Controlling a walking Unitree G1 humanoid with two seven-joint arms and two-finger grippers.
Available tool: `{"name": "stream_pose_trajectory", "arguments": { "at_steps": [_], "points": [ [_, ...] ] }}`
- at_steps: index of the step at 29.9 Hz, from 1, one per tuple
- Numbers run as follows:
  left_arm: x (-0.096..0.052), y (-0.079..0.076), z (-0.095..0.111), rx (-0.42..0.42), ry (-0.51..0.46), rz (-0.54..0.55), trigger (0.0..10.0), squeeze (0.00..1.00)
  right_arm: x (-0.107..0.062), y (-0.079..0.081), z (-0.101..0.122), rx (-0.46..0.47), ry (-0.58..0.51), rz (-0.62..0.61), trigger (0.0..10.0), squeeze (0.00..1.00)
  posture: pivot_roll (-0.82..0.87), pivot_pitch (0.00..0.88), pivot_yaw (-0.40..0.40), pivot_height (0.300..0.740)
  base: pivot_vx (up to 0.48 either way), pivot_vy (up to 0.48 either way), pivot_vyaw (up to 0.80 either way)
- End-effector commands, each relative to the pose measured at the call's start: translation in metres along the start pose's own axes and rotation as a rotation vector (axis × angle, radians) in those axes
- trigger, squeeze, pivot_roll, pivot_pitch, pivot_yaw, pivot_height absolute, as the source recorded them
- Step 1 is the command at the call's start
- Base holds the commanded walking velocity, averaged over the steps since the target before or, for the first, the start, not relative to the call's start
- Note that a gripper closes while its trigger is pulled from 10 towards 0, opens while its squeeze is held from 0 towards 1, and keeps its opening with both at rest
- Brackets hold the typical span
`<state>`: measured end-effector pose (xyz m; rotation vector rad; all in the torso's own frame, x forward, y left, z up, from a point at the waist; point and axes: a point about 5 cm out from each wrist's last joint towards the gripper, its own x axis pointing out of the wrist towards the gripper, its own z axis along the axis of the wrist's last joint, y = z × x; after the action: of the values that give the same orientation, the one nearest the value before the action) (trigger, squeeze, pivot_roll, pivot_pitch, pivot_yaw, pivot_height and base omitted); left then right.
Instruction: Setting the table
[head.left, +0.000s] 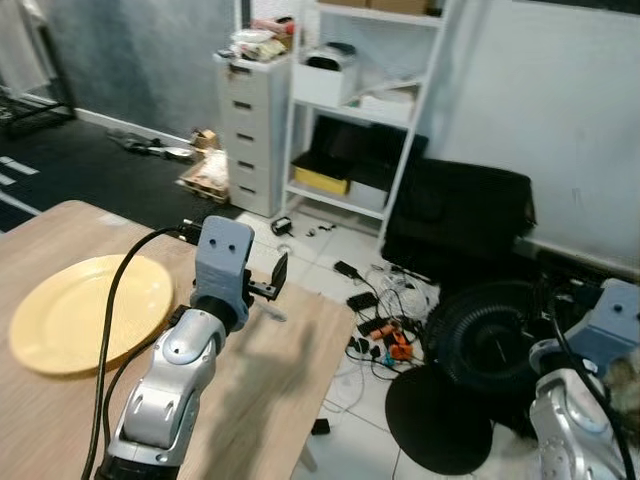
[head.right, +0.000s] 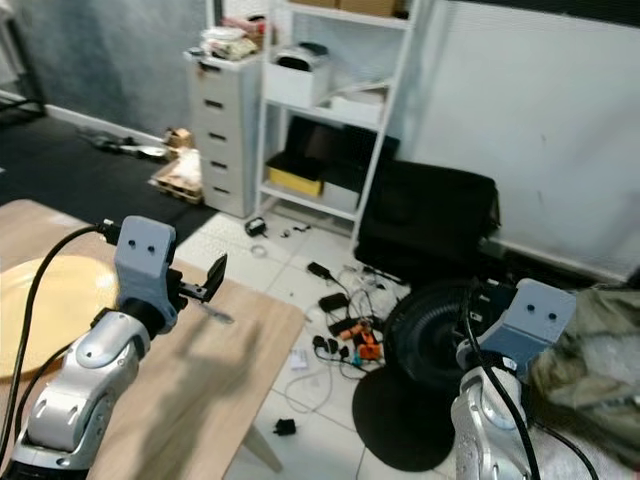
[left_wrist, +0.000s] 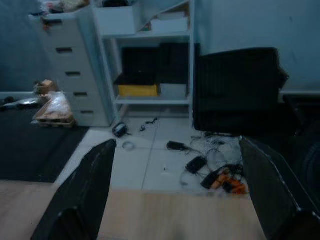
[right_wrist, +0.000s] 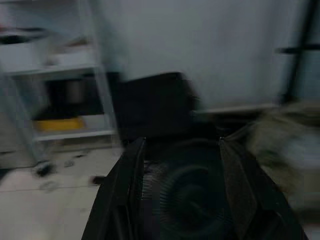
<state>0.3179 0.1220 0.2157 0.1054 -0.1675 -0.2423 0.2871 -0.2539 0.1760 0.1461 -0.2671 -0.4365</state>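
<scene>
One round yellow plate (head.left: 85, 310) lies on the wood-grain table (head.left: 270, 390), behind and left of my left gripper (left_wrist: 175, 190), fingers wide and empty near the table edge. Right gripper (right_wrist: 182, 200) hangs parted over the floor fan (head.left: 495, 340). Risk: cables (head.left: 385, 335) beyond could snag my step.

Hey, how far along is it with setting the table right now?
Done so far: one yellow plate lies on the wooden table. In hand: nothing. The left gripper hovers over the table edge beside the plate with jaws open and empty, and the right gripper is off the table, open, above a black fan on the floor. A fork but no cups on the table yet.
</scene>
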Motion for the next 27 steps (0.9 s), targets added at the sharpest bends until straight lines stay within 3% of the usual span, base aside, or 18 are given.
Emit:
{"name": "stream_pose_trajectory", "arguments": {
  "at_steps": [1, 27],
  "points": [
    [-0.0022, -0.0007, -0.0017, 0.014, 0.002, -0.01, 10.0, 0.0, 0.0004, -0.0029, 0.0017, -0.006, -0.009, -0.013, 10.0, 0.0, 0.07, 0.063, 0.042, 0.74, 0.0, 0.0, -0.8],
    [-0.0006, -0.0037, -0.004, -0.025, 0.01, -0.035, 10.0, 0.0, 0.0002, -0.005, 0.0041, -0.024, -0.018, -0.012, 10.0, 0.0, 0.05, 0.064, 0.043, 0.74, 0.0, 0.0, -0.8]
  ]
}}
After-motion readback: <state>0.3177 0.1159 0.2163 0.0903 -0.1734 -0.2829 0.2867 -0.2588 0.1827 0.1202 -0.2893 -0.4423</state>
